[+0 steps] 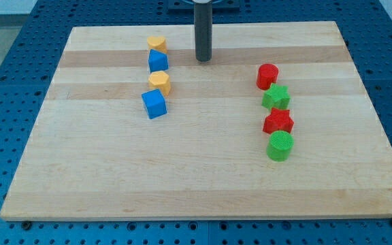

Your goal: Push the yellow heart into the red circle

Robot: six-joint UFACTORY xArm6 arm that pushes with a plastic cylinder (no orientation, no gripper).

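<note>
The yellow heart (pixel 160 82) lies apart from the tip (pixel 203 60), toward the left edge of the desk (pixel 182 170). This claw is a plain rod, holding nothing.

One camera looks down at a slant over the whole wooden board (pixel 203 184) from its near edge.

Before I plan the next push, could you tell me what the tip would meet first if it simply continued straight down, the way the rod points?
Only the wooden board: my tip appears to rest on it already.
</note>
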